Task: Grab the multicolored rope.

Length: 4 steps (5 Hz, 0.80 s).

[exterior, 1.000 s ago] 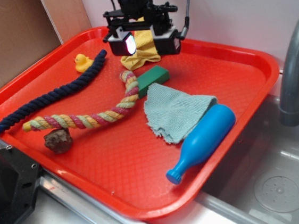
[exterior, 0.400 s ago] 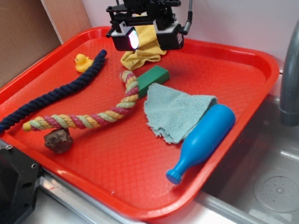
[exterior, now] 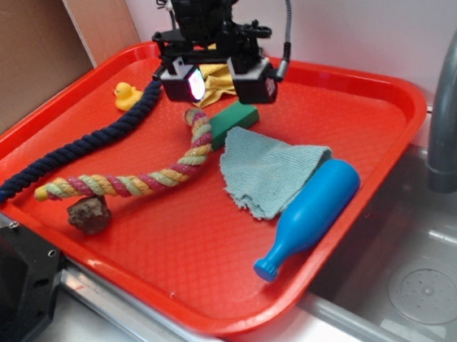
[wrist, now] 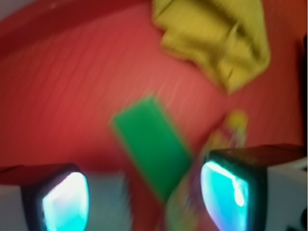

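Note:
The multicolored rope (exterior: 135,181) lies across the red tray (exterior: 223,278), curving from the left up to a frayed end by the green block (exterior: 234,121). In the blurred wrist view that rope end (wrist: 231,130) shows just beyond the right finger. My gripper (exterior: 217,82) hangs open above the tray's back, over the rope's upper end and the green block (wrist: 151,144). Its two fingers (wrist: 226,192) stand wide apart with nothing between them.
A dark navy rope (exterior: 79,150) and a yellow duck (exterior: 126,94) lie at the back left. A yellow cloth (exterior: 215,78) sits behind the gripper. A teal cloth (exterior: 269,171), a blue bottle (exterior: 311,215) and a brown rock (exterior: 88,214) are also on the tray. A sink faucet (exterior: 451,107) stands at the right.
The gripper has come forward from over the yellow cloth, now hanging above the green block and the rope's upper end. Nothing on the tray has moved.

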Each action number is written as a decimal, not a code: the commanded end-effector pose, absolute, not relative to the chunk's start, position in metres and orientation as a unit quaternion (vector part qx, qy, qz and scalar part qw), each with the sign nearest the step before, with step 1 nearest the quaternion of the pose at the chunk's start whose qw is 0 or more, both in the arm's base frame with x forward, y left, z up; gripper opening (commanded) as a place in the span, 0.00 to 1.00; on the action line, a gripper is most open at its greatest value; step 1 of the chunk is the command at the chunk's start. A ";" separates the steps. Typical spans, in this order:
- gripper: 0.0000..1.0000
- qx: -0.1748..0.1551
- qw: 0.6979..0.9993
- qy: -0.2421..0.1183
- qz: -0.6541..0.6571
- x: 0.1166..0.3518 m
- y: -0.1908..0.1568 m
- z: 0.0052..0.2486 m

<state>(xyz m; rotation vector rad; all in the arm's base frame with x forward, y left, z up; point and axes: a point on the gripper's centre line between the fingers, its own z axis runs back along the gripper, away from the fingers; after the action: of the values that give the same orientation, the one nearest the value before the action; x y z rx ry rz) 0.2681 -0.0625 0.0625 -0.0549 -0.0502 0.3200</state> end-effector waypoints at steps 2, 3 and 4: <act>1.00 -0.010 0.988 -0.029 0.154 0.241 -0.076 0.056; 1.00 -0.006 0.990 -0.030 0.136 0.238 -0.063 0.042; 1.00 -0.009 0.991 -0.035 0.128 0.235 -0.056 0.037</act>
<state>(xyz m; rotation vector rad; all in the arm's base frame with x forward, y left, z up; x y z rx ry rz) 0.2257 -0.0644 0.0296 -0.0080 -0.0401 0.2459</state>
